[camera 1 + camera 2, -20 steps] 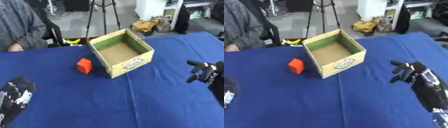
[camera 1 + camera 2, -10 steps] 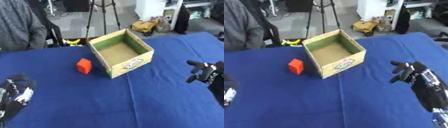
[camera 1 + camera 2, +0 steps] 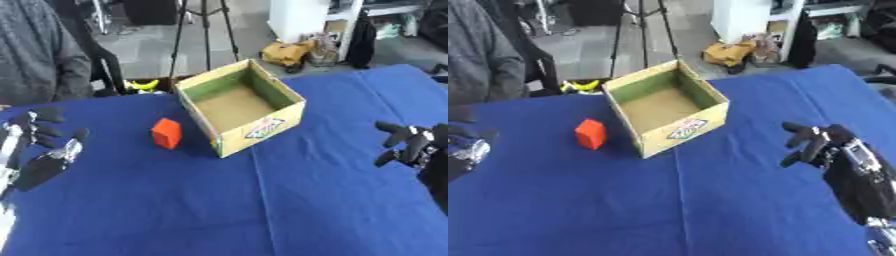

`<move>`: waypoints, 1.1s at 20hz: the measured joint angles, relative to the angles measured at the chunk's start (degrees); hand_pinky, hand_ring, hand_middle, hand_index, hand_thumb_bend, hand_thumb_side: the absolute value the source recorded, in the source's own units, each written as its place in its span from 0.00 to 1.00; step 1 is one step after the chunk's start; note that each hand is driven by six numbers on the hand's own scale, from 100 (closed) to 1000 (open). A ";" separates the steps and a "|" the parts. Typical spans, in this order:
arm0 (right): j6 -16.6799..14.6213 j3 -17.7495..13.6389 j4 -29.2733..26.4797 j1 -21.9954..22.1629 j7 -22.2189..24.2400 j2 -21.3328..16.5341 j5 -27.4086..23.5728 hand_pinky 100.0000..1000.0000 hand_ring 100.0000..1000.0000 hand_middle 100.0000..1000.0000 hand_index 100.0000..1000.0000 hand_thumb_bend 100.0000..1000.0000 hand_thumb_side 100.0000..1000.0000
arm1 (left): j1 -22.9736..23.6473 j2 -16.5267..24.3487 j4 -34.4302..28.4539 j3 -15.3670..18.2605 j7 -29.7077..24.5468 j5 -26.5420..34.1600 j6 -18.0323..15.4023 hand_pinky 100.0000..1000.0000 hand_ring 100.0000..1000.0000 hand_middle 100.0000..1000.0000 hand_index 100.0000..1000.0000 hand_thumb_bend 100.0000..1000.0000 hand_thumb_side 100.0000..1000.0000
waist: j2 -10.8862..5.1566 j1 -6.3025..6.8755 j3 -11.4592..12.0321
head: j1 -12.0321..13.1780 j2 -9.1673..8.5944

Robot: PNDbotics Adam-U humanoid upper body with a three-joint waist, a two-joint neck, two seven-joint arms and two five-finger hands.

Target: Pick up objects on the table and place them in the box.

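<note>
A: Any legible text in either eye view?

B: One printed mark only — a green and white label [image 3: 265,128] on the box [image 3: 241,113] wall facing the table's near edge. Lettering too blurred to read.

A: Numbers, brands, signs elsewhere?

B: None readable — the box's other walls show green inner faces.

Even, diffuse indoor light falls from above, without glare. The box [image 3: 241,106] casts a soft shadow on the blue table [image 3: 262,200]. Both views are soft, the left hand [image 3: 39,150] motion-blurred.
</note>
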 measured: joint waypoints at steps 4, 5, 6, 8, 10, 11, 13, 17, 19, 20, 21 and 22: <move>0.21 0.33 0.00 -0.02 0.23 0.00 0.00 0.51 0.92 0.52 0.40 0.00 0.84 | -6.90 0.06 7.09 -2.56 -3.71 -6.99 3.12 0.56 0.57 0.63 0.80 0.44 0.35 | -0.04 0.26 -0.56 | 0.19 0.01; 0.26 0.34 0.00 -0.02 0.29 0.00 0.00 0.51 0.92 0.52 0.40 0.00 0.84 | -8.46 -0.04 9.23 -3.14 -4.69 -9.03 3.59 0.57 0.57 0.63 0.79 0.46 0.36 | -0.09 0.26 -0.68 | 0.23 0.02; 0.31 0.36 0.00 -0.04 0.35 0.00 0.00 0.51 0.92 0.52 0.40 0.00 0.84 | -9.89 -0.20 11.48 -3.68 -5.65 -11.13 3.90 0.57 0.57 0.63 0.79 0.48 0.37 | -0.14 0.27 -0.83 | 0.30 0.02; 0.39 0.43 0.00 -0.07 0.48 -0.01 -0.01 0.51 0.92 0.52 0.40 0.00 0.84 | -12.61 -1.17 16.00 -4.50 -7.37 -15.25 4.12 0.57 0.56 0.62 0.79 0.50 0.37 | -0.24 0.30 -1.18 | 0.53 0.03; 0.47 0.71 0.00 -0.24 0.67 -0.01 -0.06 0.51 0.92 0.52 0.40 0.00 0.84 | -15.09 -2.60 20.39 -4.73 -8.31 -19.04 4.13 0.57 0.56 0.61 0.78 0.51 0.37 | -0.27 0.36 -1.67 | 0.83 0.03; 0.52 0.75 0.00 -0.29 0.81 -0.01 -0.07 0.51 0.92 0.52 0.40 0.00 0.84 | -16.10 -3.32 22.36 -4.72 -8.46 -20.64 4.08 0.57 0.56 0.61 0.78 0.51 0.37 | -0.27 0.40 -1.98 | 1.03 0.03; 0.59 1.02 0.00 -0.33 1.00 -0.02 -0.08 0.51 0.92 0.52 0.40 0.00 0.84 | -18.12 -4.85 26.01 -4.69 -8.40 -23.44 3.94 0.57 0.55 0.60 0.77 0.52 0.37 | -0.27 0.56 -2.73 | 1.49 0.03; 0.73 1.40 0.00 -0.83 1.46 -0.02 -0.09 0.51 0.92 0.52 0.40 0.00 0.84 | -20.91 -7.33 31.24 -4.34 -7.11 -27.35 3.48 0.58 0.55 0.60 0.77 0.52 0.37 | -0.17 0.71 -4.03 | 2.40 0.02; 0.77 1.54 0.00 -1.07 1.68 -0.03 -0.09 0.51 0.92 0.51 0.40 0.00 0.85 | -21.80 -8.17 33.09 -3.95 -6.14 -28.89 3.59 0.58 0.55 0.60 0.77 0.51 0.36 | 0.08 0.83 -4.66 | 2.79 0.01; 0.77 1.65 0.00 -1.20 1.77 -0.03 -0.09 0.51 0.92 0.51 0.40 0.00 0.85 | -22.06 -8.56 33.90 -3.80 -5.65 -29.58 3.76 0.58 0.54 0.59 0.76 0.50 0.35 | 0.13 0.94 -4.92 | 2.95 0.01; 0.76 1.74 0.00 -1.26 1.84 -0.03 -0.09 0.51 0.92 0.51 0.40 0.00 0.85 | -22.23 -8.84 34.68 -3.59 -5.13 -30.26 4.02 0.57 0.54 0.59 0.76 0.49 0.35 | 0.13 0.99 -5.14 | 3.12 0.00; 0.75 1.76 0.00 -1.26 1.90 -0.03 -0.09 0.51 0.92 0.51 0.40 0.00 0.85 | -22.39 -9.07 35.37 -3.34 -4.58 -30.94 4.31 0.57 0.54 0.59 0.76 0.49 0.34 | 0.15 1.00 -5.35 | 3.20 -0.01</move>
